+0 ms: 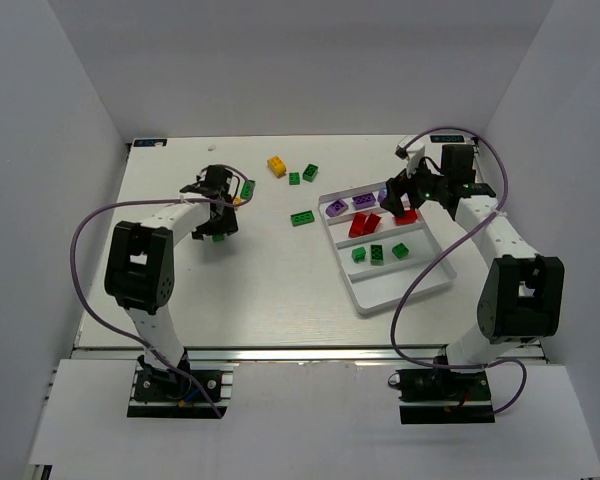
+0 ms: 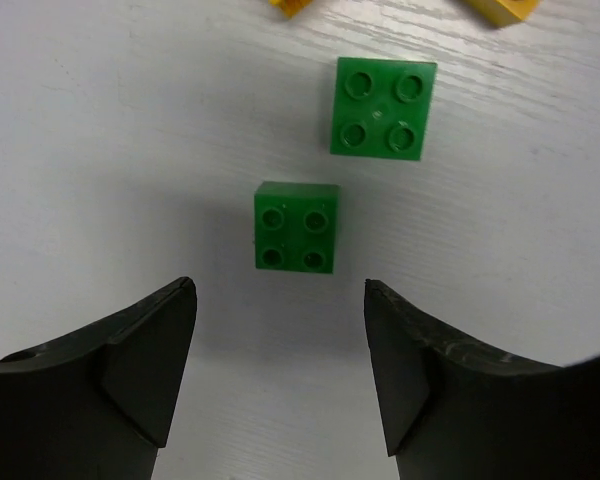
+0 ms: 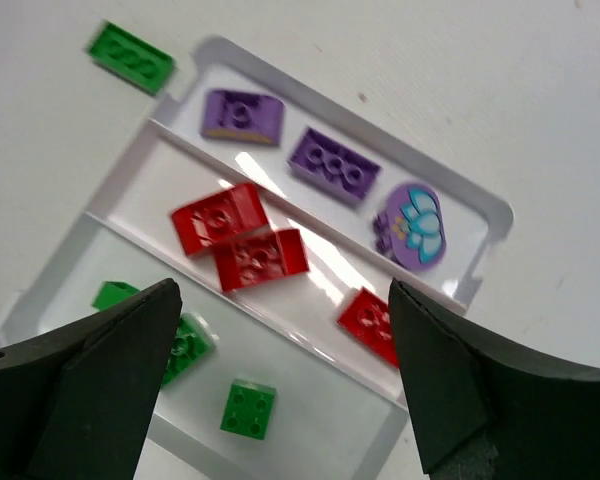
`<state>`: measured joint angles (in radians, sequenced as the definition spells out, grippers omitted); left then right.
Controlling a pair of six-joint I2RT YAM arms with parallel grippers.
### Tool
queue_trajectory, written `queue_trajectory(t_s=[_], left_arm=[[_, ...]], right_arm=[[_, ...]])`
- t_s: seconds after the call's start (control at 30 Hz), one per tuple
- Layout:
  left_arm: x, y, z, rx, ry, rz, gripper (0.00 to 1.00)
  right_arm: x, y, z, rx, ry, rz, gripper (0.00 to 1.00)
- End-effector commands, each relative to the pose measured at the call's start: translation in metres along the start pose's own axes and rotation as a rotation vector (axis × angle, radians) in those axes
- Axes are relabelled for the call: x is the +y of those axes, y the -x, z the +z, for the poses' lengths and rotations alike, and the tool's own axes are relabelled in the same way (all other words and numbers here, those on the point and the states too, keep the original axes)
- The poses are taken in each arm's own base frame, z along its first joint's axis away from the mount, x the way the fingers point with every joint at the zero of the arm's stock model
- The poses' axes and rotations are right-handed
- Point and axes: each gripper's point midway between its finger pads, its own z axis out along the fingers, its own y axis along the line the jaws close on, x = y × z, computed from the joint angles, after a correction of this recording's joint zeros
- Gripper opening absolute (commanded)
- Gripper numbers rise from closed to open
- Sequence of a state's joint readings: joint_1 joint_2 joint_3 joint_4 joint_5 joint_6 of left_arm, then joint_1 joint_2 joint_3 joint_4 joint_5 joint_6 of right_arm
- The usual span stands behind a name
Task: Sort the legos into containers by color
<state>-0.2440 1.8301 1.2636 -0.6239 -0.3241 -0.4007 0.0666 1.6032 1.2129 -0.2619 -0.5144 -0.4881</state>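
Observation:
In the left wrist view my left gripper (image 2: 278, 290) is open and empty. A small green lego (image 2: 296, 227) lies on the table just ahead of the gap between its fingers. A second green lego (image 2: 383, 107) lies beyond it. In the top view the left gripper (image 1: 218, 218) is at the table's left, beside a green lego (image 1: 248, 188). My right gripper (image 1: 405, 195) hovers open and empty over the far end of the white tray (image 1: 400, 284). The right wrist view (image 3: 282, 290) shows purple legos (image 3: 334, 166), red legos (image 3: 260, 258) and green legos (image 3: 244, 408), each colour in its own compartment.
Loose legos lie on the table between the arms: a yellow one (image 1: 276, 165), two green ones (image 1: 294, 178) and a longer green one (image 1: 301, 217) near the tray's left edge. Yellow pieces (image 2: 500, 8) show at the top of the left wrist view. The tray's nearest compartment holds nothing.

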Motion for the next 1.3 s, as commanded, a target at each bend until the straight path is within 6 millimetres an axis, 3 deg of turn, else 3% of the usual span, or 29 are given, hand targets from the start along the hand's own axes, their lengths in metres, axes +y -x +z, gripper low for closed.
queue_trajectory(t_s=[0.0,0.1,0.2,0.37,0.5,0.53,0.67,0.73,0.8,1.0,1.1,1.27], left_arm=[[0.008,0.018,0.002,-0.018,0.015,0.007,0.78],[0.004,0.02,0.01,-0.001,-0.01,0.012,0.77],[0.001,0.018,0.02,0.025,-0.029,0.018,0.7],[-0.005,0.009,0.03,0.062,-0.068,0.008,0.48],[-0.007,0.002,0.028,0.068,-0.092,-0.006,0.31],[-0.007,0.0,0.025,0.068,-0.101,-0.006,0.24],[-0.025,0.0,0.003,0.049,-0.243,-0.014,0.11],[-0.052,0.002,-0.017,0.02,-0.41,-0.014,0.1],[-0.066,0.004,-0.039,-0.041,-0.504,0.0,0.1],[-0.148,-0.012,-0.109,-0.145,-0.832,0.123,0.1],[-0.194,-0.026,-0.142,-0.162,-0.982,0.177,0.1],[-0.251,-0.039,-0.158,-0.132,-1.106,0.251,0.11]], right_arm=[[0.033,0.029,-0.011,-0.124,0.188,-0.085,0.88],[0.044,0.028,-0.012,-0.144,0.228,-0.065,0.85],[0.047,0.028,-0.013,-0.143,0.241,-0.053,0.83],[0.046,0.028,-0.014,-0.14,0.236,-0.049,0.83],[0.047,0.03,-0.015,-0.147,0.243,-0.038,0.82],[0.048,0.032,-0.015,-0.15,0.244,-0.035,0.82],[0.051,0.038,-0.018,-0.165,0.261,-0.021,0.77],[0.053,0.043,-0.019,-0.181,0.275,-0.016,0.72],[0.056,0.048,-0.021,-0.195,0.289,0.001,0.64],[0.059,0.055,-0.02,-0.213,0.322,0.056,0.3],[0.058,0.058,-0.02,-0.219,0.32,0.071,0.2],[0.057,0.062,-0.023,-0.224,0.303,0.094,0.14]])
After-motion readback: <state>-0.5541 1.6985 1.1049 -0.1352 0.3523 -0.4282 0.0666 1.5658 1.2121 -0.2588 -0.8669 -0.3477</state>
